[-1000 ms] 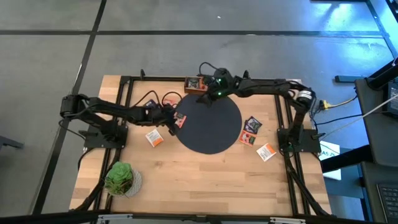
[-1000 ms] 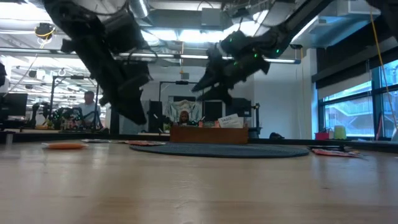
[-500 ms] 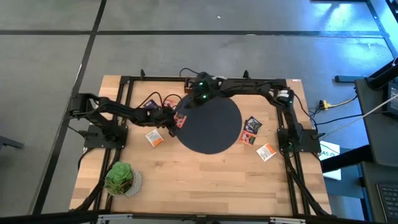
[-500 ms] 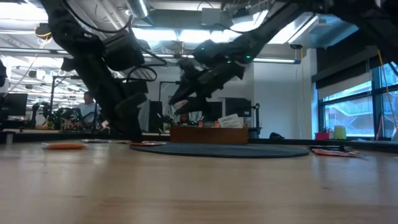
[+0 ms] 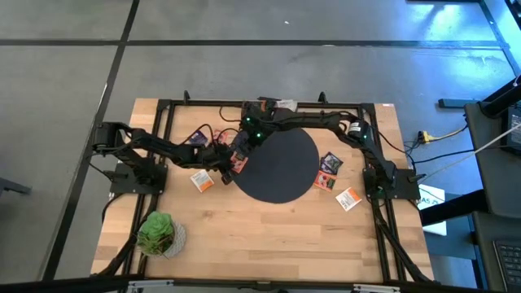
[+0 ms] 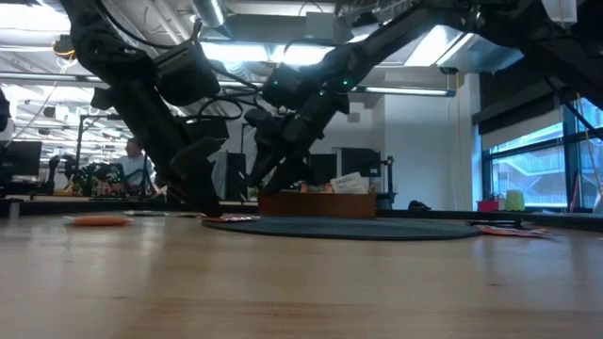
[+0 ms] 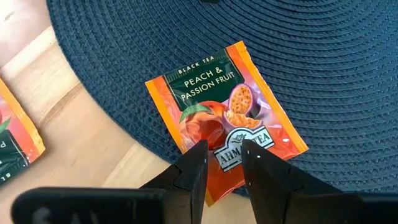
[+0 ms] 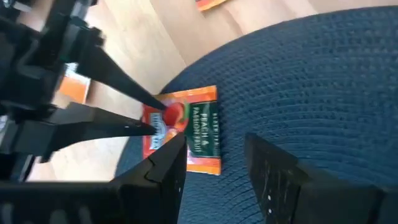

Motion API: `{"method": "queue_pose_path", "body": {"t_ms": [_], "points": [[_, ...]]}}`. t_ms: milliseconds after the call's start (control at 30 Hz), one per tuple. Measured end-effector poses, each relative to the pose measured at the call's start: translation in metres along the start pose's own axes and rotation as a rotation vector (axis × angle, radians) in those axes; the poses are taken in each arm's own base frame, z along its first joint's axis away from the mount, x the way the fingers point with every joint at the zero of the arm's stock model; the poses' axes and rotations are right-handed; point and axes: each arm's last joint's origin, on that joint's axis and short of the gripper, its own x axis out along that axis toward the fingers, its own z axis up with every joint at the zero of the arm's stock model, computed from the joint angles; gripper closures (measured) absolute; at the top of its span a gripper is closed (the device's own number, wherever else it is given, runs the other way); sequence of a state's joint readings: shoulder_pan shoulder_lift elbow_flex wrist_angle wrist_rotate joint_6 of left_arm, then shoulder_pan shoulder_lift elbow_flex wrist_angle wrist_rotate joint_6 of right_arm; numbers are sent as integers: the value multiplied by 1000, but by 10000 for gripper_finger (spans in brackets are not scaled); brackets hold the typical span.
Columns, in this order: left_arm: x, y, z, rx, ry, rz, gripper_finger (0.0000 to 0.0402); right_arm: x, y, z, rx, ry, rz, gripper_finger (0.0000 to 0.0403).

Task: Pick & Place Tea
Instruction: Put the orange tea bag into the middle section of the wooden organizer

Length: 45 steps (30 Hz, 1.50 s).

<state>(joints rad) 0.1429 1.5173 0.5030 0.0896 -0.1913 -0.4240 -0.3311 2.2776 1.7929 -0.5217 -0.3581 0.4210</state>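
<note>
An orange peach tea packet (image 7: 214, 93) lies flat across the left edge of the dark round mat (image 5: 281, 171), with one end over the wood. It also shows in the right wrist view (image 8: 198, 127). My left gripper (image 7: 222, 163) is down on that packet's near end, its fingers a narrow gap apart. My right gripper (image 8: 217, 168) hangs open above the mat's left part, just beyond the packet and clear of it. In the high view the left gripper (image 5: 233, 164) and right gripper (image 5: 242, 146) sit close together. My left gripper comes slanting down from the table's left. Its two fingertips (image 7: 198, 163) stand on the packet's end (image 7: 225, 155) nearest the mat's edge, with the packet showing in the gap between them. The packet lies flat on mat and wood. I cannot tell whether it is pinched.
More packets lie around the mat: one orange-white (image 5: 202, 181), one dark and one red on the left, three on the right (image 5: 330, 163) (image 5: 324, 182) (image 5: 348, 198). A green plant (image 5: 156, 232) stands at the near left corner. Black frame rails run along the table's sides.
My left gripper has come down from above the table onto the mat's left edge. My right gripper has swung from the far edge toward the table's left and near side and dropped lower, ending over the mat's left part beside the left gripper.
</note>
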Motion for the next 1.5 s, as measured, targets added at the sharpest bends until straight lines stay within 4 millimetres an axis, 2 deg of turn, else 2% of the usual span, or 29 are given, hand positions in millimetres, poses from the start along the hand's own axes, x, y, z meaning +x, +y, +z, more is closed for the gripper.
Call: {"method": "queue_pose_path", "body": {"t_ms": [100, 233, 367, 567, 733, 900, 1300, 1500], "points": [[0, 0, 0, 14, 0, -1, 306, 3, 10, -5, -25, 17, 1, 240], [0, -3, -2, 93, 16, -44, 306, 11, 27, -16, -56, 8, -93, 240], [-1, -9, -4, 167, 26, -82, 306, 15, 34, -24, -3, 15, -154, 240], [-3, -16, -8, 274, 32, -118, 306, 21, 44, -32, 114, 42, -129, 240], [-3, -16, -9, 306, 32, -114, 306, 24, 52, -41, 127, 79, -139, 240], [-3, -15, -10, 327, 36, -106, 306, 34, 52, -47, 131, 121, -122, 240], [-2, -11, -17, 284, 2, -108, 306, 42, 53, -50, 165, 173, -32, 241], [-1, -11, -17, 258, -4, -104, 306, 47, 50, -51, 171, 186, -16, 271]]}}
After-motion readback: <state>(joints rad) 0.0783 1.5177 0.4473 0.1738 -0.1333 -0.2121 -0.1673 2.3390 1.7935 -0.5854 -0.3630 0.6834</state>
